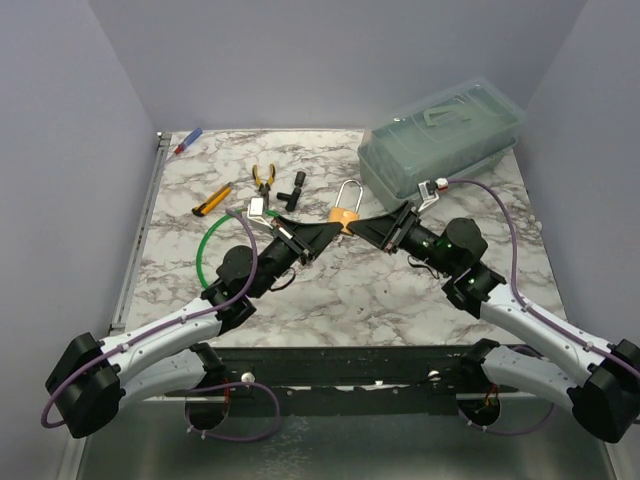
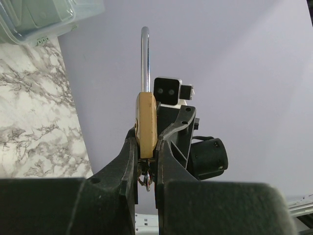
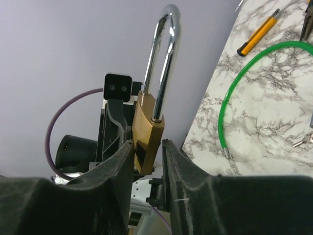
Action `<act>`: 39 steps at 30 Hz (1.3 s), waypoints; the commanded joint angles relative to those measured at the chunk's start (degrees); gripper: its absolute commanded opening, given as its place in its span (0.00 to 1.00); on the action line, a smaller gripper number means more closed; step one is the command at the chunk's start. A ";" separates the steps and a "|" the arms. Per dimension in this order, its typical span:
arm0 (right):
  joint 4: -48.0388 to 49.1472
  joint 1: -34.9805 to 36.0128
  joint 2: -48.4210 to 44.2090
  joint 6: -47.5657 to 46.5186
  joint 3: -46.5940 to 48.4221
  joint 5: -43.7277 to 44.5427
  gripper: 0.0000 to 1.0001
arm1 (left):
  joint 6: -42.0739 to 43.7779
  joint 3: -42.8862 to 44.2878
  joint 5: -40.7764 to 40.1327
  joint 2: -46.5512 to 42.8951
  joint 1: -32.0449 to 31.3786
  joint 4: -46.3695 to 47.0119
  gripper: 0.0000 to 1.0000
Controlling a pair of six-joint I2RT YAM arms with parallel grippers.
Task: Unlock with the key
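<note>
1. Looking down from above: both arms meet over the marble counter (image 1: 400,290) at a brass lock (image 1: 344,217), its shackle pointing to the back wall. The left claw (image 1: 328,228) and right claw (image 1: 362,226) flank it, probably to pass it from the left to the right. A green cord (image 1: 207,250) lies to the left, apart from the lock.
2. Left wrist: the left claw (image 2: 146,139) is narrow, clamped on the lower body of the lock (image 2: 146,122).
3. Right wrist: the right claw (image 3: 146,147) sits close on either side of the lock (image 3: 149,125); whether it grips, I cannot tell. The key (image 3: 302,142) is seemingly already in the lock.
</note>
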 commanded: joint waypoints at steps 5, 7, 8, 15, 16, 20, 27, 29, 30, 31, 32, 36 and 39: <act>5.00 0.10 1.83 0.77 2.08 -5.83 0.20 | -1.86 -0.41 0.43 0.54 0.08 9.68 0.00; 5.50 0.03 2.06 0.94 2.03 -6.46 0.16 | -2.07 -0.55 0.38 0.97 0.06 9.77 0.00; 5.86 0.09 2.26 1.09 1.95 -6.83 0.14 | -2.22 -0.60 0.38 1.23 0.08 9.85 0.00; 6.21 0.10 1.65 1.49 1.40 -7.39 0.00 | -1.03 -1.11 0.75 1.36 0.10 10.05 0.28; 5.55 0.10 1.28 1.43 1.47 -6.87 0.00 | -0.66 -1.40 0.67 1.00 0.09 9.93 0.37; 0.16 0.10 0.10 0.29 3.38 -4.92 0.00 | 1.99 -2.67 0.28 -1.59 0.17 6.33 0.60; -2.37 0.10 -1.17 0.90 4.24 -4.76 0.00 | 7.08 -3.43 -0.64 -8.47 0.71 -4.18 0.74; -2.20 0.04 -1.20 1.52 4.24 -5.16 0.00 | 8.21 -3.75 -1.06 -10.15 0.87 -6.77 0.74; -1.90 0.10 -1.16 1.82 4.30 -5.37 0.00 | 8.36 -4.22 -1.43 -10.86 0.94 -7.59 0.74; -1.63 0.08 -1.14 2.27 4.25 -5.58 0.00 | 8.34 -4.78 -1.80 -11.68 1.00 -7.97 0.74; -1.17 0.10 -0.99 2.68 4.24 -5.87 0.00 | 8.23 -5.34 -2.08 -12.09 1.06 -8.12 0.74; -0.10 0.10 -0.45 3.57 4.60 -7.24 0.00 | 8.52 -6.47 -2.10 -12.98 1.51 -7.92 0.68; 0.24 0.10 -0.07 3.71 4.77 -8.71 0.00 | 9.93 -5.96 -1.07 -12.97 1.76 -7.21 0.64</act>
